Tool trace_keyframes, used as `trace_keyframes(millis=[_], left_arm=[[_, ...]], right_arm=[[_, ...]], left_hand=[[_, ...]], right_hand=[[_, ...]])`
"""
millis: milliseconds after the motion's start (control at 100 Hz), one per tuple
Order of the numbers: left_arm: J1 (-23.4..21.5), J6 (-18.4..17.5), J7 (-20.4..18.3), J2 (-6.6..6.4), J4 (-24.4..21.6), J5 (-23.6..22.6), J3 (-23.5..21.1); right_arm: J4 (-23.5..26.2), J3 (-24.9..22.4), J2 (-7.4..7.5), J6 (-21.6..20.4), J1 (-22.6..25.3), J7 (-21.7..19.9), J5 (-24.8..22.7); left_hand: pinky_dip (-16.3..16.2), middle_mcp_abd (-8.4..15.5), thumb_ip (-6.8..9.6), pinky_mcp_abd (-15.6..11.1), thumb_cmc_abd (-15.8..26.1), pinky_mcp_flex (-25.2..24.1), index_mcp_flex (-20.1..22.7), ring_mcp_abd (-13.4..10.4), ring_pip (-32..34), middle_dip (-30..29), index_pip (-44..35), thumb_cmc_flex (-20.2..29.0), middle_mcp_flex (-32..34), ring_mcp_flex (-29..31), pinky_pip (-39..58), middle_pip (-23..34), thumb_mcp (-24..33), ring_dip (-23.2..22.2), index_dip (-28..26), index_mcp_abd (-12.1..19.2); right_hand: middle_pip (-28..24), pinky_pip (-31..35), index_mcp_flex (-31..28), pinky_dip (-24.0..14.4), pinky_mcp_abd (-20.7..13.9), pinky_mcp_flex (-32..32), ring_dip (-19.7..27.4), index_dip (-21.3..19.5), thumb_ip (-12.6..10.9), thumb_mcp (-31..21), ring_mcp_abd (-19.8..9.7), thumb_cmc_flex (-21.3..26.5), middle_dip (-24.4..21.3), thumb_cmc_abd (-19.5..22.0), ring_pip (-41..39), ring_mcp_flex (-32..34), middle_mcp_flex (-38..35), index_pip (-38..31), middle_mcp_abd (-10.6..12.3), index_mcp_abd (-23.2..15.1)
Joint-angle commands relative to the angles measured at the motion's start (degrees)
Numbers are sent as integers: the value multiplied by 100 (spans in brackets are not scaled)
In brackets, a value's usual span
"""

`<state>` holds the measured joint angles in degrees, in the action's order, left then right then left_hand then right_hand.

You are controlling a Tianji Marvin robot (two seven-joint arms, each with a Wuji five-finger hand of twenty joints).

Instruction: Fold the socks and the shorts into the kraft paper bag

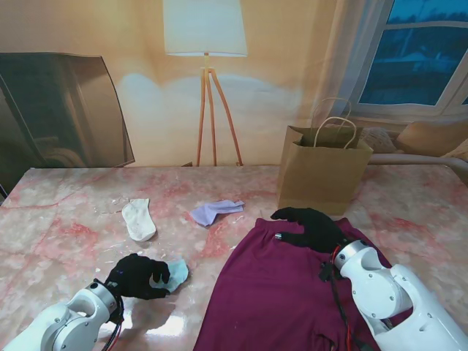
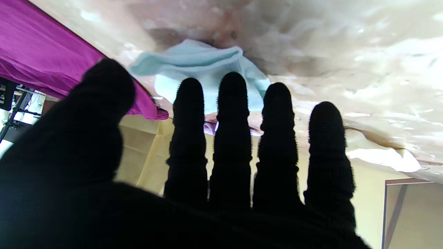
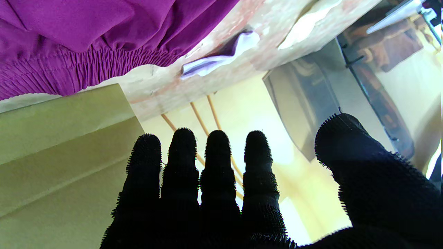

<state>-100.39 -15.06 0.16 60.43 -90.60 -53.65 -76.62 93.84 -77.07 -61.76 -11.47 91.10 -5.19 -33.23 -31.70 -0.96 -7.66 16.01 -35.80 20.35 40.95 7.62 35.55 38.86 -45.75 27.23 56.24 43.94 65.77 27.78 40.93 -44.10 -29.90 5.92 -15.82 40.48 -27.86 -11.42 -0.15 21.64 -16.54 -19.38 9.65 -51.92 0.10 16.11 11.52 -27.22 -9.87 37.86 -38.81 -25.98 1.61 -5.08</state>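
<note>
A light blue sock (image 1: 176, 274) (image 2: 204, 65) lies crumpled near the table's front left. My left hand (image 1: 137, 276) (image 2: 221, 155) is partly shut, fingers curled, tips at the sock's near edge. Farther back lie a white sock (image 1: 139, 219) and a lavender sock (image 1: 214, 211) (image 3: 221, 55). The maroon shorts (image 1: 278, 292) (image 2: 41, 52) (image 3: 69, 34) are spread at front right. My right hand (image 1: 311, 228) (image 3: 221, 193) is open, hovering over their waistband. The kraft paper bag (image 1: 322, 172) (image 3: 62, 155) stands upright and open just beyond the shorts.
The pink marble table (image 1: 58, 219) runs to a wall with a floor lamp (image 1: 208, 88) behind it. A dark panel (image 1: 58, 110) leans at the back left. A sofa arm (image 1: 431, 157) lies behind the bag on the right.
</note>
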Motion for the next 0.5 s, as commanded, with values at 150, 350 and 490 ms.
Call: trace_keyframes(millis=[150, 350, 490], left_arm=[[-142, 131, 428, 93, -234, 287, -105], [43, 608, 675, 142, -209, 218, -18], [199, 842, 284, 84, -202, 127, 101]], right_arm=[[24, 49, -35, 41, 45, 37, -20], [47, 33, -34, 24, 76, 41, -28], [57, 20, -35, 8, 93, 57, -35]], left_hand=[[-37, -245, 292, 149, 986, -182, 361, 193, -244, -212, 233, -257, -355, -295, -137, -307, -977, 50, -54, 74], [11, -161, 247, 65, 439, -299, -494, 111, -362, -287, 1691, 232, -749, -476, -282, -413, 257, 123, 911, -412], [58, -35, 174, -88, 215, -778, -1233, 37, -635, 110, 2737, 418, -1543, -1087, -813, -246, 391, 88, 1568, -629]], right_hand=[[-75, 141, -79, -248, 18, -83, -128, -40, -298, 74, -63, -201, 6, 75, 18, -59, -41, -3, 85, -135], [-84, 145, -81, -271, 30, -81, -141, -44, -303, 85, -43, -197, 9, 93, 13, -45, -52, 2, 85, -141], [-96, 153, -84, -289, 34, -75, -153, -48, -306, 90, -48, -199, 14, 99, 9, -43, -54, 2, 85, -138]])
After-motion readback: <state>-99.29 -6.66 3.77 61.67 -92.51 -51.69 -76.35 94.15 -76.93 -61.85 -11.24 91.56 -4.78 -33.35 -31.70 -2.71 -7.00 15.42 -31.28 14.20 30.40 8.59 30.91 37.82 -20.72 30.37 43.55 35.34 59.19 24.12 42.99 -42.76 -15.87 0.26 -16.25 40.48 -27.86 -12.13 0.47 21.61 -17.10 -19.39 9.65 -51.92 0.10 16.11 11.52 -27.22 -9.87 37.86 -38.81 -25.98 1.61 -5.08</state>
